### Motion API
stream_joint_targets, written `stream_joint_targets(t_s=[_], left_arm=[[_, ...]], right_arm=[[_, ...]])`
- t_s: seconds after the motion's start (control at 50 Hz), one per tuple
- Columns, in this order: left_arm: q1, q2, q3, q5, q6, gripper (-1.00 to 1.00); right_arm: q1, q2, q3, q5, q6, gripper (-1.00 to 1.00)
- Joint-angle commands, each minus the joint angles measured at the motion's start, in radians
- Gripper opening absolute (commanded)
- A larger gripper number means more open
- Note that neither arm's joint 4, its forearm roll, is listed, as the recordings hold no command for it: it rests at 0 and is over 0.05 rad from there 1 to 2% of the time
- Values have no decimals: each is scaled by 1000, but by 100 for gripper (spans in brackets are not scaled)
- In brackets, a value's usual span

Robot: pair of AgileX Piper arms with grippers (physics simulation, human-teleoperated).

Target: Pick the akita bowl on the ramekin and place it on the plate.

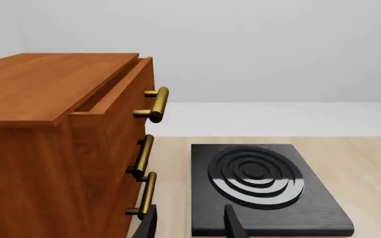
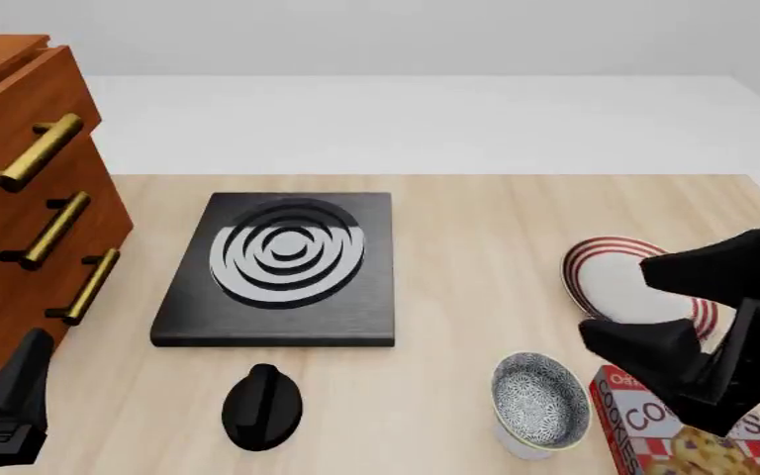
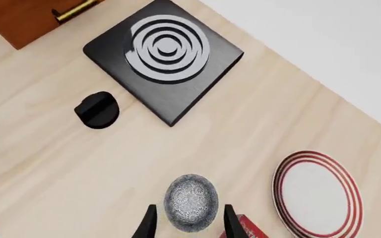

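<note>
My right arm rendered as matte black, smooth, rounded links; no cables, screws or markings I could see. Right pincer showed two slim black tapered fingers. Left pincer looked same: plain black, flat-sided fingers.

The front view looks forward and down over the tabletop from the arms' side. The left wrist view sits low, facing level past the drawer cabinet. The right wrist view looks steeply down from high. All three share the black burner.
</note>
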Motion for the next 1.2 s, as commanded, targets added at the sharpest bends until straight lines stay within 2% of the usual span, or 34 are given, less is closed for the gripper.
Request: stream_joint_targets(t_s=[0.02,0.26,0.32,0.46,0.66,0.68,0.7,0.72,0.74,0.76,0.78,1.08,1.2], left_arm=[[0,0,0,0,0,100],[0,0,0,0,0,100],[0,0,0,0,0,100],[0,0,0,0,0,100],[0,0,0,0,0,100],[0,0,0,0,0,100],[0,0,0,0,0,100],[0,0,0,0,0,100],[0,0,0,0,0,100],[0,0,0,0,0,100],[0,0,0,0,0,100],[0,0,0,0,0,100],[0,0,0,0,0,100]], right_arm=[[37,23,54,25,-31,100],[59,11,133,33,-22,100],[53,12,152,29,-41,100],[76,18,178,24,-28,100],[62,20,212,28,-85,100],[57,75,204,-13,-92,100],[52,195,186,-114,-97,100],[48,237,207,-173,-105,100],[43,251,213,-189,-115,100],[49,270,263,-257,-108,100],[21,366,198,-219,-186,100],[73,522,183,-302,-179,100],[65,553,187,-324,-189,100]])
